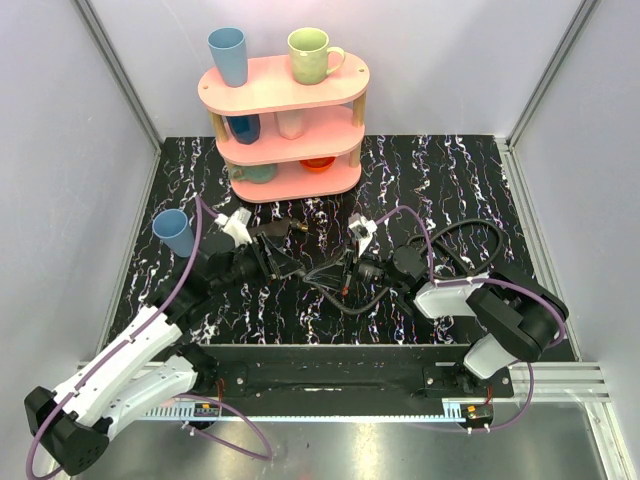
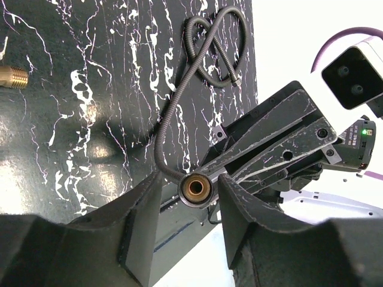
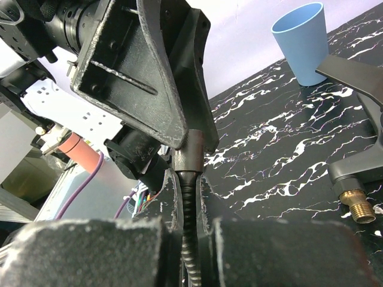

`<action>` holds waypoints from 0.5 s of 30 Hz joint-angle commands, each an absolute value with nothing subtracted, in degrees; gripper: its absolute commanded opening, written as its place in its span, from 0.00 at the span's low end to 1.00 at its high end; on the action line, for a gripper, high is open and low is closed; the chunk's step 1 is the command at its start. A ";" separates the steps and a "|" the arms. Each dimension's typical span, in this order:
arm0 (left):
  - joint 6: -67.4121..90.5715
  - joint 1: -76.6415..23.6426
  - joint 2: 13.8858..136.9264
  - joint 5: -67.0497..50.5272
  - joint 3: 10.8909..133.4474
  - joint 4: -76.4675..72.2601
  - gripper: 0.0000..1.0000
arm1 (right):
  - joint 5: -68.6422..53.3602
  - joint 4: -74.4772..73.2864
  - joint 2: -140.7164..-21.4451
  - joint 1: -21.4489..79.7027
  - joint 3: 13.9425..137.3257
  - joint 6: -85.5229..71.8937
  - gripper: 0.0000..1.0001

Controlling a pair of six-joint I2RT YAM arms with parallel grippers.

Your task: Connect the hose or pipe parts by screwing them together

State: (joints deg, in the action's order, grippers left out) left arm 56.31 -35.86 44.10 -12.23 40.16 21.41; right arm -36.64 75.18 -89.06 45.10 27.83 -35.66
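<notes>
The black flexible hose (image 2: 170, 113) lies looped on the marbled table (image 2: 72, 149). Its near end, a dark collar with a brass bore (image 2: 195, 188), is lifted off the surface. My right gripper (image 3: 192, 179) is shut on the hose (image 3: 190, 206) just below that collar (image 3: 194, 152). My left gripper (image 2: 188, 184) is open, its two fingers on either side of the collar with a small gap on each side. The dark-grey nozzle (image 3: 359, 128) with its brass threaded connector (image 3: 359, 206) rests on the table apart from both grippers. In the left wrist view only the nozzle's brass thread (image 2: 12, 76) shows.
A pink three-tier shelf (image 1: 270, 88) with cups and a green mug (image 1: 312, 55) stands at the back. On the table left of my left arm there is a blue cup (image 1: 175, 232). Purple cables run along both arms.
</notes>
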 commanded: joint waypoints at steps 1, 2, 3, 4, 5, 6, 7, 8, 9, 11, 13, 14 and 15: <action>55.20 -35.86 44.12 -13.09 42.80 20.57 0.43 | -36.65 86.49 -87.54 44.91 29.00 -34.98 0.00; 55.20 -35.86 44.21 -13.44 42.80 20.39 0.32 | -36.65 86.31 -87.71 45.00 29.09 -35.33 0.00; 55.11 -35.86 44.21 -13.62 42.72 19.96 0.26 | -36.65 86.05 -87.89 45.00 29.27 -35.59 0.00; 55.19 -35.86 44.47 -13.88 42.71 19.86 0.20 | -36.82 85.78 -88.06 44.91 29.79 -36.03 0.00; 55.11 -35.86 44.47 -14.06 42.71 19.78 0.12 | -37.61 85.43 -88.41 44.91 30.14 -36.47 0.00; 55.11 -35.86 44.73 -14.06 42.89 19.86 0.00 | -37.79 85.34 -88.50 44.91 30.49 -36.82 0.03; 55.19 -35.95 44.91 -14.24 43.15 19.95 0.00 | -37.79 85.25 -88.51 45.00 30.93 -37.09 0.08; 55.11 -35.86 44.83 -14.33 43.24 20.04 0.00 | -37.36 85.25 -88.42 44.91 31.11 -37.26 0.14; 55.28 -35.86 44.82 -14.41 43.33 20.04 0.00 | -37.01 85.34 -88.24 44.91 31.11 -37.35 0.25; 55.55 -35.86 44.30 -13.98 43.33 20.04 0.00 | -35.78 85.26 -87.81 45.00 31.29 -37.44 0.38; 56.25 -35.86 44.03 -13.45 43.16 19.95 0.00 | -34.29 84.82 -87.54 44.91 31.64 -37.62 0.52; 56.34 -35.86 43.95 -13.36 43.07 19.95 0.00 | -33.32 84.38 -87.54 44.91 31.73 -37.88 0.53; 56.60 -35.86 43.77 -13.19 43.07 20.04 0.00 | -33.57 84.11 -87.54 44.91 32.34 -37.79 0.54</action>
State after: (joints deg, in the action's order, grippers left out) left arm 55.55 -35.75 44.47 -12.78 40.56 21.39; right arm -36.25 74.35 -89.06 44.99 29.28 -37.50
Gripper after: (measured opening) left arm 0.201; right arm 0.521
